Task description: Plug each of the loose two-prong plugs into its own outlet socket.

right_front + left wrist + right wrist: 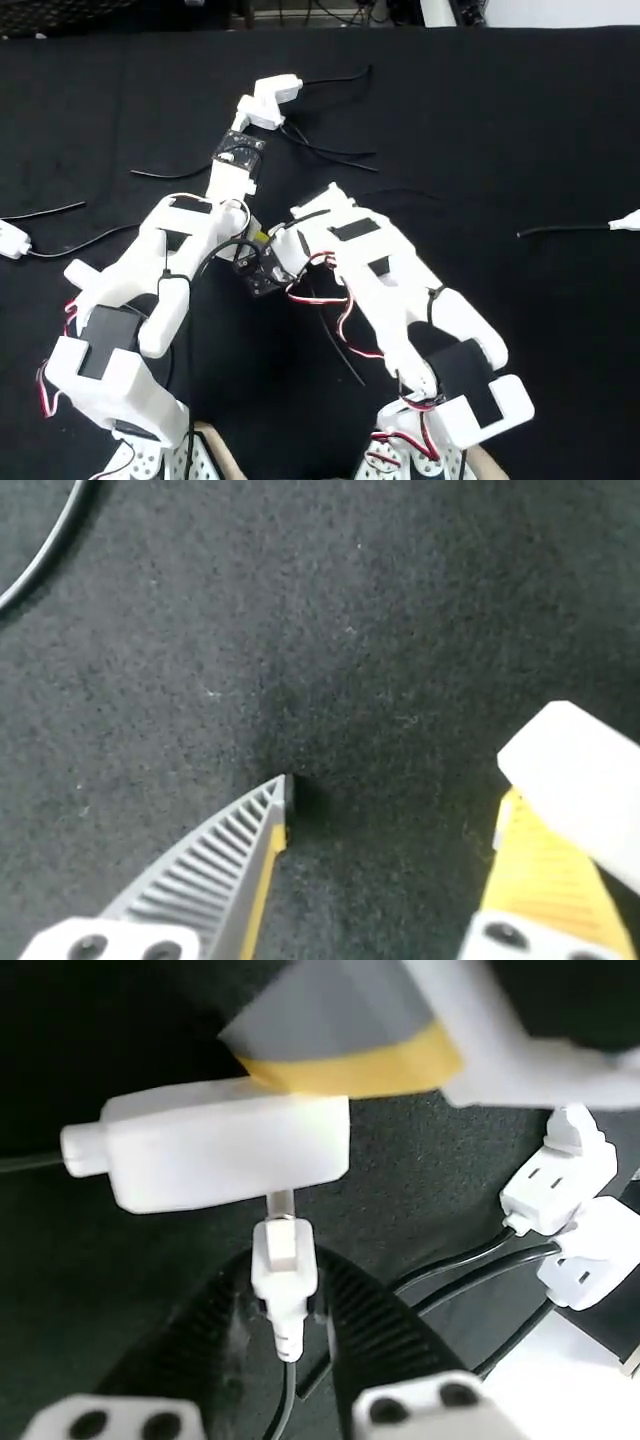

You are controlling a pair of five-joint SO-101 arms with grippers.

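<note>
A small white two-prong plug is pinched between the black fingers of my right gripper. Its prongs touch the side of a white outlet block. One grey, yellow-taped finger of the other arm lies on top of that block. In the left wrist view my left gripper stands open over black cloth, with a white block against its yellow-taped finger. In the high view both arms meet mid-table, the right gripper just to the right of the left gripper.
Two more white outlet sockets lie beside the block on black cords. A loose white plug lies at the left edge and another at the right edge. A white outlet piece and black cables lie farther back.
</note>
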